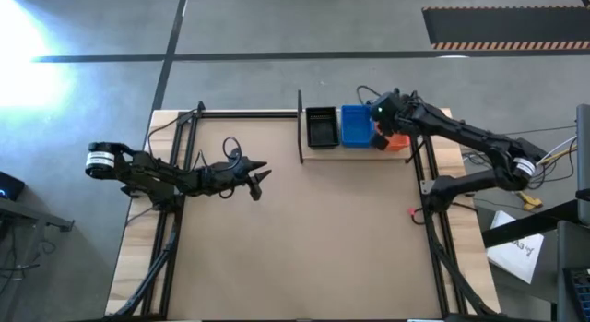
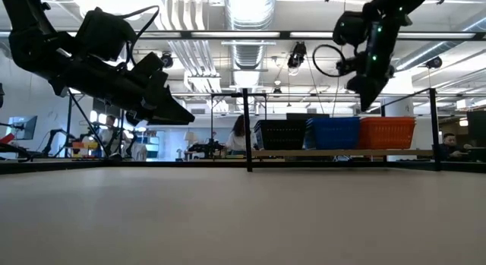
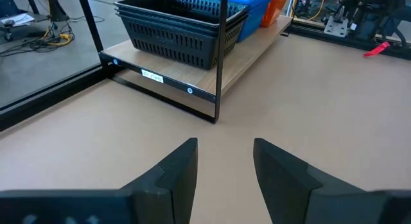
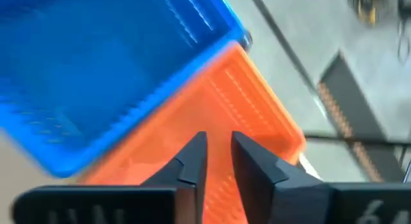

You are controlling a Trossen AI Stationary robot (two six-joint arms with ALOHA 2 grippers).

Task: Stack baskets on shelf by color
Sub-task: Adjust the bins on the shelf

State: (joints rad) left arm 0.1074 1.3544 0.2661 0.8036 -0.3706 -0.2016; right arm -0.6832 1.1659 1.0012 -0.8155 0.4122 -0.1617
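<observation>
The pale wood shelf (image 1: 318,152) sits at the table's far edge, right of centre. Three stacks stand on its plank in a row: black baskets (image 1: 320,128), blue baskets (image 1: 354,125) and orange baskets (image 1: 398,144). In the left wrist view the black baskets (image 3: 176,25) are nested in one another. My right gripper (image 4: 218,146) hovers above the orange stack (image 4: 218,102), its fingers a narrow gap apart with nothing between them. In the low view it (image 2: 367,98) hangs clear above the baskets. My left gripper (image 1: 259,177) is open above the table's left half, pointing toward the shelf (image 3: 250,63).
Thin black rods with upright posts (image 3: 220,70) frame the shelf. Black frame rails (image 1: 171,220) run along the table's left and right sides. The brown tabletop (image 1: 304,239) lies bare between the arms. A red object (image 1: 411,211) lies by the right rail.
</observation>
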